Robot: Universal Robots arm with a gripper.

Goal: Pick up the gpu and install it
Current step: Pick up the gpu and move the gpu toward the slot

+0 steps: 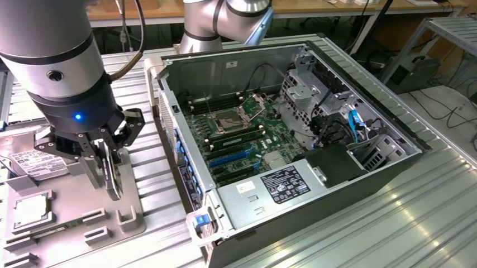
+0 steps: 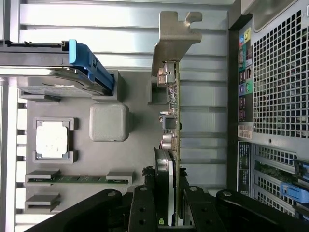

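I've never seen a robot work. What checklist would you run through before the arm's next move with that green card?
1. Gripper closed on the graphics card: ok.
2. Card held on edge, its metal bracket pointing away from the gripper: ok.
3. Card lifted clear of the grey tray: cannot tell.
4. Computer case open, circuit board exposed: ok.
5. Blue slots on that board empty: ok.

Ribbed metal bench [image 1: 417,223] w/ open PC case [image 1: 313,223], grey (plastic?) tray [image 1: 71,204].
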